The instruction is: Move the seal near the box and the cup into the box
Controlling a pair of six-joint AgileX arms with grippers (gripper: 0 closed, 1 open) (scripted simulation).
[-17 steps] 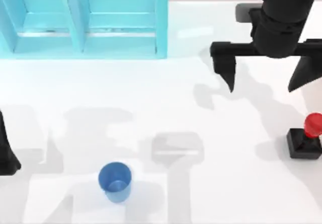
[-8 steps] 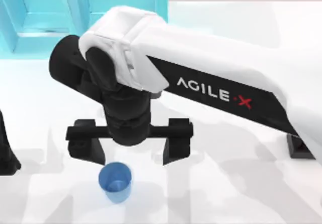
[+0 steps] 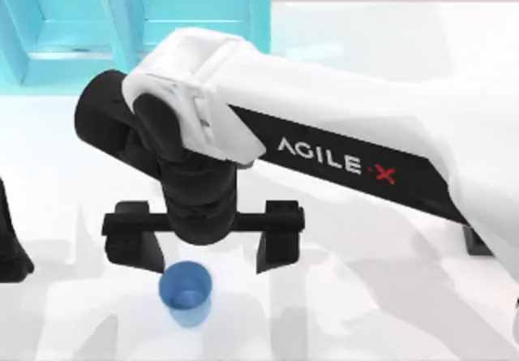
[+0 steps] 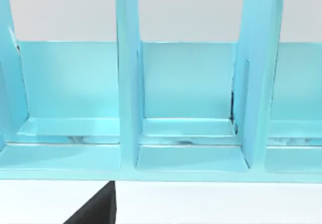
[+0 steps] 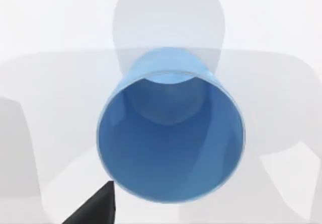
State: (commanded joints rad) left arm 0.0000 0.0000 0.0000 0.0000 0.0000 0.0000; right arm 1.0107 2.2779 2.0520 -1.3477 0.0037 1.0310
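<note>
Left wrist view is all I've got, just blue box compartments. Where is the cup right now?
Observer: The cup stands upright on the table, front left in the top view, well apart from the box.
Operator: Any arm near it?
Observer: The right gripper hangs just above it, fingers open wider than the cup. The left arm is parked at the table's left edge.
Operator: Anything inside the cup?
Observer: No, the right wrist view looks straight in and nothing is inside.

The right arm reaches in from the right side across the tabletop, its white forearm slanting toward the left. Its right tool [image 3: 204, 251] points downward with both black fingers spread wide apart. The left tool [image 3: 11, 251] sits parked at the left edge.
</note>
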